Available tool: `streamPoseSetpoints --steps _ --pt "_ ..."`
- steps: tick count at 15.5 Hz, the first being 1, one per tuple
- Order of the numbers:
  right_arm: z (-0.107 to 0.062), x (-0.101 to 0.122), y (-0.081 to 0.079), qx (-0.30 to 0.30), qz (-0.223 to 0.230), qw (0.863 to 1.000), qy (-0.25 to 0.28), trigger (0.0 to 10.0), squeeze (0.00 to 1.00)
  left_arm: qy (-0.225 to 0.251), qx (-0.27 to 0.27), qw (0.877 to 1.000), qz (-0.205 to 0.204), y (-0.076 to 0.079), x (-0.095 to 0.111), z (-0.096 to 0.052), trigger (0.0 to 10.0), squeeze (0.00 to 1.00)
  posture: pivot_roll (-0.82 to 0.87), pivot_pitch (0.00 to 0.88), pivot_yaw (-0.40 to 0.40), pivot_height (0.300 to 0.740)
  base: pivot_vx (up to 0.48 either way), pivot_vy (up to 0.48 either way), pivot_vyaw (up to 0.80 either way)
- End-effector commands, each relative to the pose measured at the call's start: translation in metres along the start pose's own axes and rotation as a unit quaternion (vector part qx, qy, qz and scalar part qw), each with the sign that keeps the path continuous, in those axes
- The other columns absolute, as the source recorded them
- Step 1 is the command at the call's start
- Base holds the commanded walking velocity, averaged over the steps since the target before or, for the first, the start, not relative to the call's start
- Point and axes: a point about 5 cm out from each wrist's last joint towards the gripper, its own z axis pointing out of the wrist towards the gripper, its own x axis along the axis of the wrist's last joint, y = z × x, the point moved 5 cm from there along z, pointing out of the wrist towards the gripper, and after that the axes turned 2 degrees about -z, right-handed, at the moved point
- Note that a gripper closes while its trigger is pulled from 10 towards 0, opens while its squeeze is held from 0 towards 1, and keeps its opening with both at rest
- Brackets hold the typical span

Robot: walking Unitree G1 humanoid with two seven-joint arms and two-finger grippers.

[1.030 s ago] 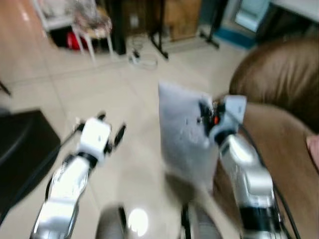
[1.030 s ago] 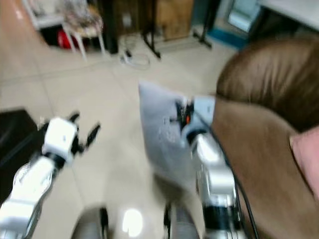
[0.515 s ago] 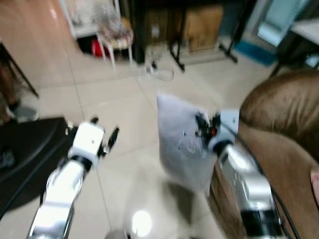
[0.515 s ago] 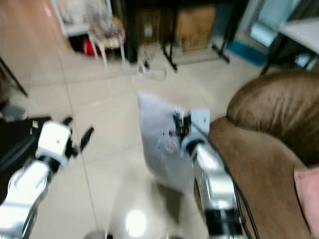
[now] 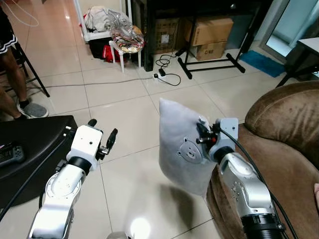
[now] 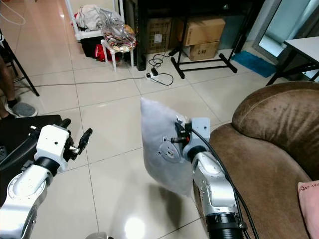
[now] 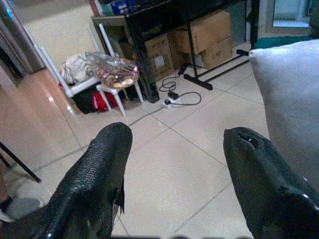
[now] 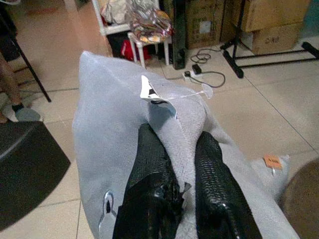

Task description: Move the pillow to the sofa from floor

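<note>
The grey pillow hangs clear of the tiled floor, just beside the brown sofa, its lower corner near the sofa's front edge; it is likely held high so it can pass over the seat's front edge. The right gripper carries it, its two black fingers pinched nearly together on a fold of the fabric near the white tag. The left gripper, well apart from the sofa, stands wide open and holds nothing.
</note>
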Motion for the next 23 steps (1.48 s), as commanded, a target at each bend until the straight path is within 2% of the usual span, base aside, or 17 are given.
streamPoseSetpoints --steps 1,3,7,12,14,20,23 --pt "-0.002 0.003 0.008 -0.015 -0.014 1.0 0.009 10.0 0.0 -0.006 0.008 1.0 -0.008 -0.002 -0.006 -0.002 10.0 0.0 -0.11 0.0 -0.052 0.74 0.0 0.0 0.0" --pt "-0.004 -0.003 0.016 -0.029 -0.023 0.999 -0.006 10.0 0.0 -0.013 0.039 0.999 -0.007 -0.011 -0.01 -0.004 10.0 0.0 -0.11 0.0 -0.059 0.74 0.0 0.0 0.0" --pt "-0.002 -0.004 0.019 -0.039 -0.019 0.999 -0.009 10.0 0.0 -0.009 0.05 0.999 0.0 -0.012 -0.007 -0.004 10.0 0.0 -0.1 0.0 -0.069 0.74 0.0 0.0 -0.8" --pt "-0.002 -0.009 0.016 -0.046 -0.013 0.999 -0.014 10.0 0.0 0.003 0.041 0.999 0.006 -0.009 -0.002 -0.006 10.0 0.0 -0.09 0.0 -0.048 0.74 0.0 0.0 -0.8" --pt "-0.003 -0.012 0.016 -0.053 -0.007 0.998 -0.015 10.0 0.0 0.005 0.027 1.0 0.013 -0.008 -0.001 -0.006 10.0 0.0 -0.09 0.0 -0.012 0.74 0.0 0.0 -0.8" --pt "-0.008 -0.023 0.009 -0.065 0.005 0.998 -0.019 10.0 0.0 0.003 0.007 1.0 0.028 -0.016 0.002 -0.008 10.0 0.0 -0.07 0.0 0.049 0.74 0.0 0.0 -0.8" --pt "-0.007 -0.021 0.004 -0.06 0.002 0.998 -0.015 10.0 0.0 0.007 0.009 1.0 0.019 -0.017 0.004 -0.008 10.0 0.0 -0.07 0.0 0.042 0.74 0.0 0.0 -0.8"
